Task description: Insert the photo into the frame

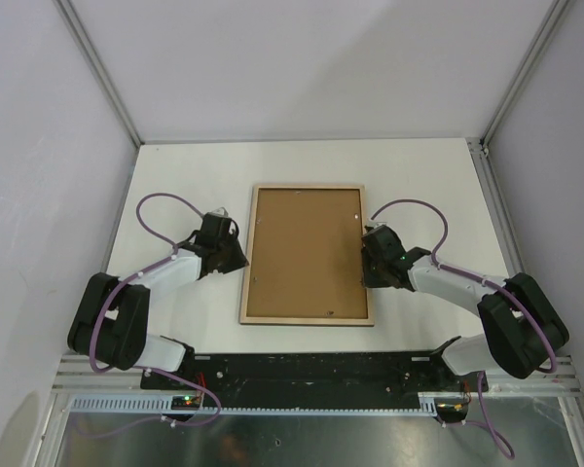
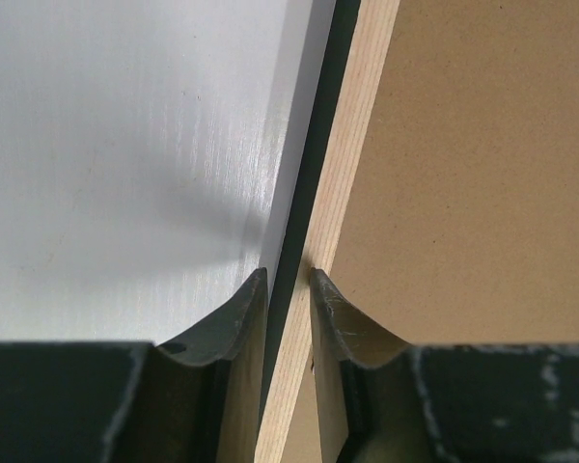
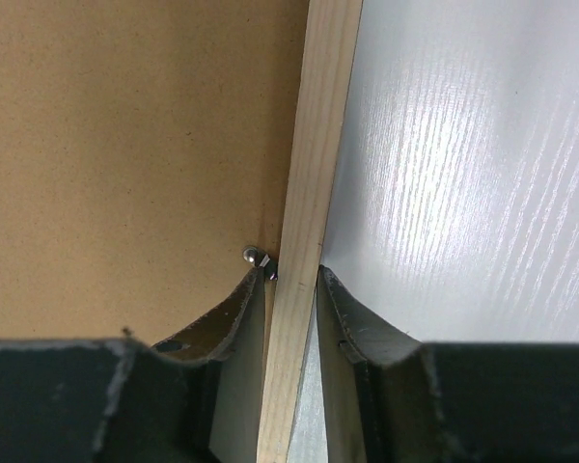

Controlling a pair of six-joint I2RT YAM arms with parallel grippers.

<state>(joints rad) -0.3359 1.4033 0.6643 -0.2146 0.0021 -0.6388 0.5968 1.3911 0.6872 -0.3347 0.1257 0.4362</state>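
Note:
The frame (image 1: 307, 187) lies reverse side up in the middle of the white table, its pale wood rails around a plain brown backing board (image 1: 307, 253). The photo is not in view. My left gripper (image 1: 236, 255) is partly open over the frame's left rail; in the left wrist view the gripper (image 2: 288, 275) has one finger outside the rail (image 2: 352, 145) and one finger over the board (image 2: 463, 174). My right gripper (image 1: 367, 255) is closed over the right rail; in the right wrist view the gripper (image 3: 291, 273) pinches the rail (image 3: 318, 125) beside a small metal tab (image 3: 254, 256).
The white table (image 1: 419, 185) is walled by pale panels with metal posts at the back corners. A black rail with the arm bases (image 1: 311, 370) runs along the near edge. Purple cables loop from both arms.

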